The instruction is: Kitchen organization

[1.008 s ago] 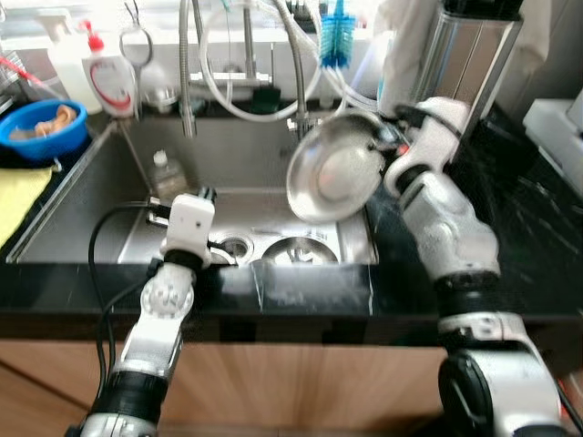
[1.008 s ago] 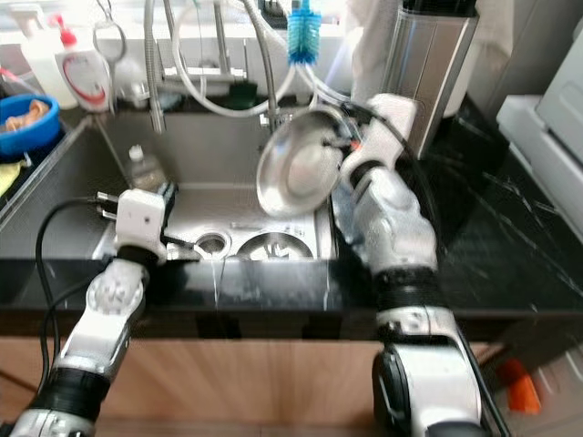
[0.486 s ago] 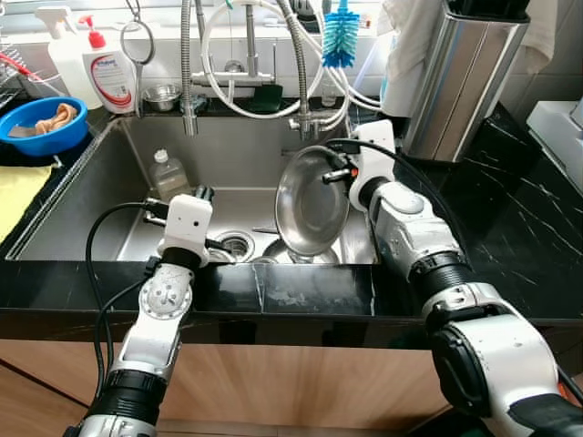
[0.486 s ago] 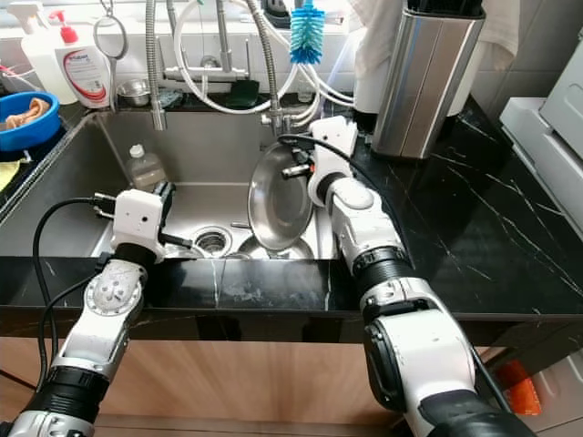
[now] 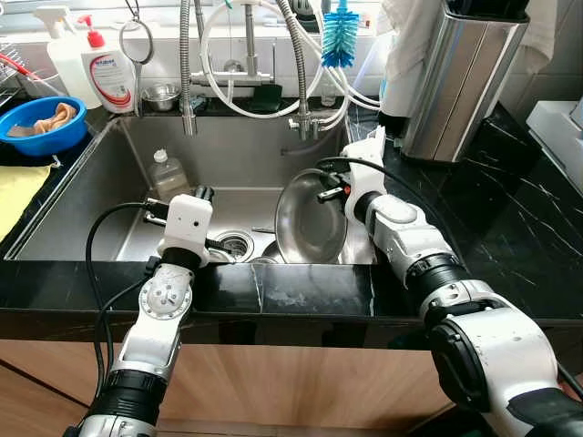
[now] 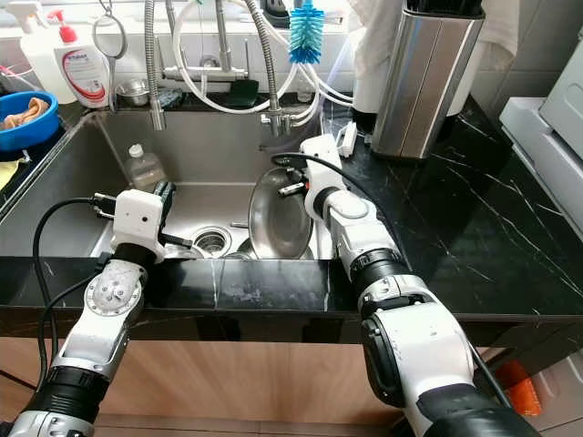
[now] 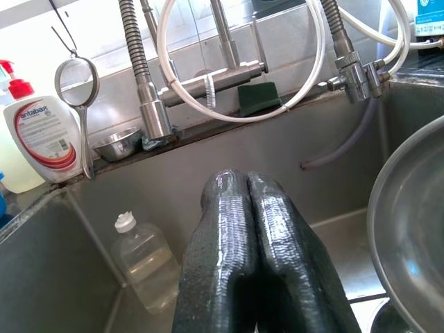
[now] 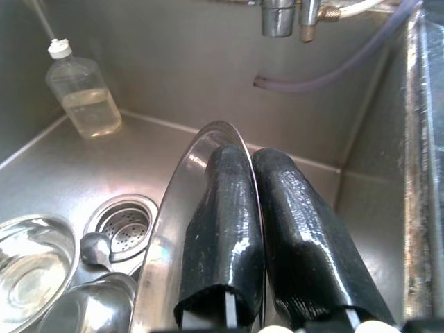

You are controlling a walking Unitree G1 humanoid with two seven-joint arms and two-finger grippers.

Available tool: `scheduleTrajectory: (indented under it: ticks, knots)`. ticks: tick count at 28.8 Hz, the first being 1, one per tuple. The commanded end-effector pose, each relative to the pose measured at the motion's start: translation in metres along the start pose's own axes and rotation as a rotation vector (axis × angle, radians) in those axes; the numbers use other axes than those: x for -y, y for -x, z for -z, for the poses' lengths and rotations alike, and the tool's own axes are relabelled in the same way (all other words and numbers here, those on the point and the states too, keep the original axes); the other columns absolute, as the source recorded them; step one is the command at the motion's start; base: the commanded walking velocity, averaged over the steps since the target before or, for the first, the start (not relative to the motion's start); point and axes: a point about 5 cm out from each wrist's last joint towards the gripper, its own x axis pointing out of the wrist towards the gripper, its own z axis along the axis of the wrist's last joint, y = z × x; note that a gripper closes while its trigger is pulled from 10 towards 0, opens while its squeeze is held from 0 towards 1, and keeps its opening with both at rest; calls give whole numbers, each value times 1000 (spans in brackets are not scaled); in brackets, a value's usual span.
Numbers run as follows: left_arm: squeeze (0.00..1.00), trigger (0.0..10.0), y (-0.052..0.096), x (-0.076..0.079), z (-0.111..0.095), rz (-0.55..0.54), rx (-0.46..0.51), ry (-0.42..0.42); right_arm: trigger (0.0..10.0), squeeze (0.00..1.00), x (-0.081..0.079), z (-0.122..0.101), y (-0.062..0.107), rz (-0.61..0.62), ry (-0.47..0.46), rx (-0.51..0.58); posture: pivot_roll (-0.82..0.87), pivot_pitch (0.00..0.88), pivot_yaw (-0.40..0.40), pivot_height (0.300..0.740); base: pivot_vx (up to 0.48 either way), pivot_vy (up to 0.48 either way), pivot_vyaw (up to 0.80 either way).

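A round steel plate stands tilted on its edge at the right side of the sink. My right gripper is shut on its upper rim; in the right wrist view the two fingers pinch the plate's edge. Low over the sink's front left, my left gripper is shut with nothing in it. Under the plate lie steel bowls and a spoon by the drain.
A clear plastic bottle stands at the sink's back left. Faucet hoses, a blue brush and a soap bottle line the back ledge. A blue bowl sits left, a tall steel canister right on the black counter.
My right gripper has brought the steel plate down from up by the faucet into the sink basin and turned it more upright. The left arm has stayed put.
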Motion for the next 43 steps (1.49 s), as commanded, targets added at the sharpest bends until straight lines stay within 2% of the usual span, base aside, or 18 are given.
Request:
scheduleTrajectory:
  ticks: [1, 6, 7, 8, 9, 13, 19, 23, 24, 27, 30, 31, 32, 34, 37, 39, 40, 43]
  knots:
    - [0, 10000, 1, -2, -4, 3, 17, -22, 10000, 1000, -5, -13, -3, -24, 22, 30, -159, 0, 8, 731, 0, 0, 0]
    - [0, 10000, 1, -1, -5, 7, 18, -22, 10000, 1000, -9, -12, -4, -40, 11, 31, -159, 0, 10, 731, 0, 0, 0]
    - [0, 10000, 1, -1, -5, 9, 17, -21, 10000, 875, -9, -12, -4, -39, 16, 30, -159, 0, 10, 731, 0, 0, 0]
    - [0, 10000, 1, -1, -5, 10, 18, -21, 10000, 635, -9, -12, -4, -39, 20, 31, -158, 0, 9, 731, 0, 0, 0]
    - [0, 10000, 1, -1, -5, 10, 18, -21, 10000, 0, -9, -12, -4, -39, 22, 32, -158, 0, 9, 731, 0, 0, 0]
    - [0, 10000, 0, -1, -5, 8, 16, -21, 10000, 0, -8, -14, -4, -27, 28, 44, -158, 0, 7, 731, 0, 0, 0]
    - [0, 10000, 2, -4, -3, -11, 9, -21, 10000, 0, 0, -34, 3, 23, 22, 224, -156, 0, 2, 731, 0, 0, 0]
    - [0, 10000, 6, -9, -1, -57, 2, 3, 10000, 0, 12, -41, 30, 116, 27, 480, -174, 0, 12, 731, 0, 0, 0]
    - [0, 10000, 6, -9, -1, -57, 2, 3, 10000, 0, 12, -41, 30, 116, 27, 480, -174, 0, 12, 731, 0, 0, 0]
    - [0, 10000, 7, -12, -3, -81, 12, 8, 10000, 0, 24, -32, 56, 210, 32, 556, -188, 0, 13, 731, 0, 0, 0]
    - [0, 10000, 7, -13, -3, -87, 15, 6, 10000, 0, 25, -29, 64, 223, 52, 569, -198, 0, 17, 731, 0, 0, 0]
    - [0, 10000, 11, -17, -4, -119, 17, 5, 10000, 0, 29, -20, 86, 265, 85, 596, -209, 0, 23, 731, 0, 0, 0]
    - [0, 10000, 11, -17, -4, -119, 17, 5, 10000, 0, 29, -20, 86, 265, 85, 596, -209, 0, 23, 731, 0, 0, 0]
    - [0, 10000, 23, -24, -8, -184, 27, 13, 10000, 0, 33, -14, 111, 326, 101, 625, -214, 0, 23, 731, 0, 0, 0]
    - [0, 10000, 28, -27, -11, -206, 39, 16, 10000, 0, 33, -12, 121, 351, 108, 636, -215, 0, 22, 731, 0, 0, 0]
    - [0, 10000, 37, -31, -16, -220, 56, 14, 10000, 0, 25, -8, 138, 352, 184, 640, -209, 1, 21, 731, 0, 0, 0]
    - [0, 10000, 37, -31, -16, -220, 56, 14, 10000, 0, 25, -8, 138, 352, 184, 640, -209, 1, 21, 731, 0, 0, 0]
    - [0, 10000, 52, -35, -16, -259, 38, 10, 10000, 0, 21, 17, 159, 430, 120, 592, -201, 5, 24, 731, 0, 0, 0]
